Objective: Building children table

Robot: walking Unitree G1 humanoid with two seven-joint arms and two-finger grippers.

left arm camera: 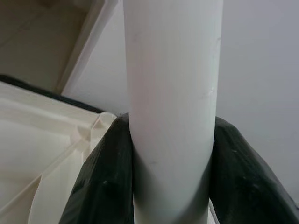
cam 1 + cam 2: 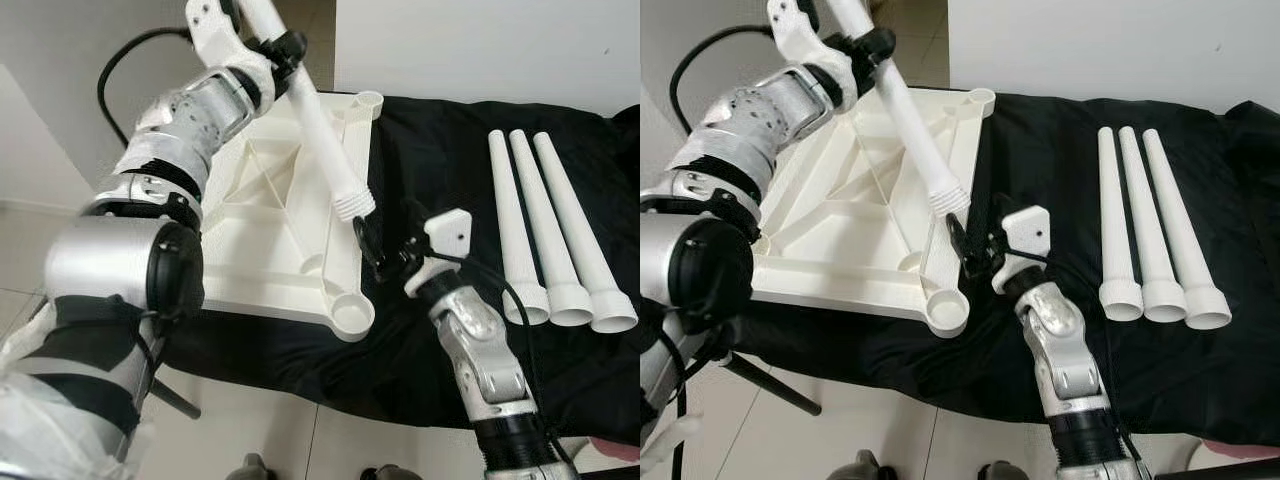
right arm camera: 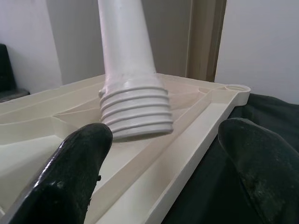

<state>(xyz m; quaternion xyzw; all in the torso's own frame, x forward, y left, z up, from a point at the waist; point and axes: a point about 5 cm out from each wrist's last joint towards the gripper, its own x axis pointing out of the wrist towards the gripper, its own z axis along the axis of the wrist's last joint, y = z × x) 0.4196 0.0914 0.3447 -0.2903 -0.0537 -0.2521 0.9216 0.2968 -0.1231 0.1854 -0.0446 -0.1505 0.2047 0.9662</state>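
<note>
**One leg held over the upturned table top**

We see a white table top (image 2: 270, 215) lying upside down on a black cloth (image 2: 440, 150) that covers the surface before us. Round sockets sit at its corners; the nearest socket (image 2: 352, 315) is at about 6 o'clock from the middle of the scene, and another socket (image 2: 368, 100) is at 12 o'clock on the far edge.

Our left gripper (image 2: 283, 50), up at 11 o'clock, is clamped around a white table leg (image 2: 320, 130); in the left wrist view its black fingers (image 1: 100, 186) press both sides of the tube. The leg slants down toward us, and its threaded end (image 2: 354, 206) hangs just over the top's right-hand rim, between the two sockets.

Our right gripper (image 2: 375, 250) sits just beside that threaded end, at its 5 o'clock, fingers (image 3: 77, 158) spread apart and holding nothing.

Three more legs (image 2: 558, 235) lie side by side on the cloth at 3 o'clock, wide ends toward us, well apart from the table top.
</note>
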